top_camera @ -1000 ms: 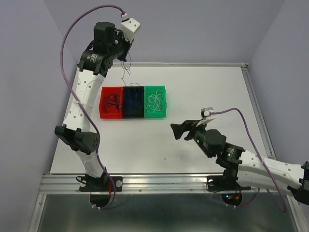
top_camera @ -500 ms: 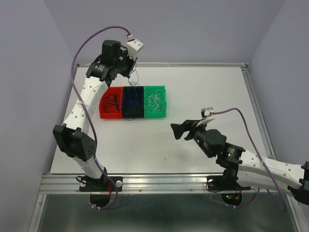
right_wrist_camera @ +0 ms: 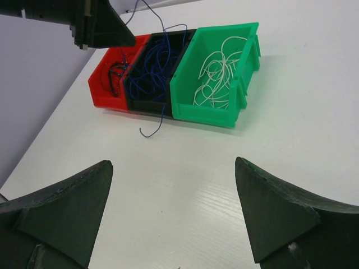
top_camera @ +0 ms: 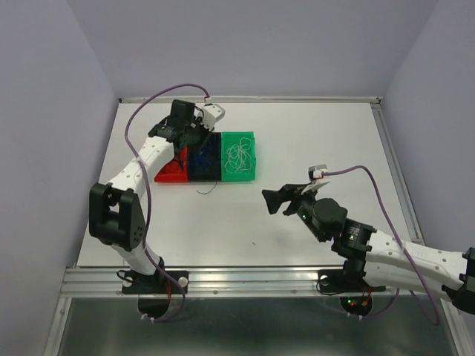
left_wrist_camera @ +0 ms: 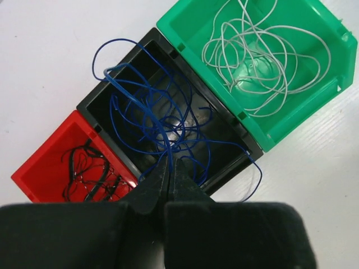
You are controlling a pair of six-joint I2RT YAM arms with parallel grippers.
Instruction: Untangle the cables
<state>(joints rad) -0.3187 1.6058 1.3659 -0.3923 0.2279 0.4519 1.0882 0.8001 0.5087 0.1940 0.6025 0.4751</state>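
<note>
Left fingers (left_wrist_camera: 162, 176) are pinched shut on the dark blue cable (left_wrist_camera: 162, 112), right over the black bin (left_wrist_camera: 90, 103), the middle of a three-bin row toward the surface's (left_wrist_camera: 45, 56) far-left corner. Right fingers (right_wrist_camera: 275, 202) gape wide with nothing in them, well apart from the bins. Looks like the drop-off step. It's probably best to lower until the loops sit inside before letting go, since one tail hangs over the rim onto the surface.
</note>
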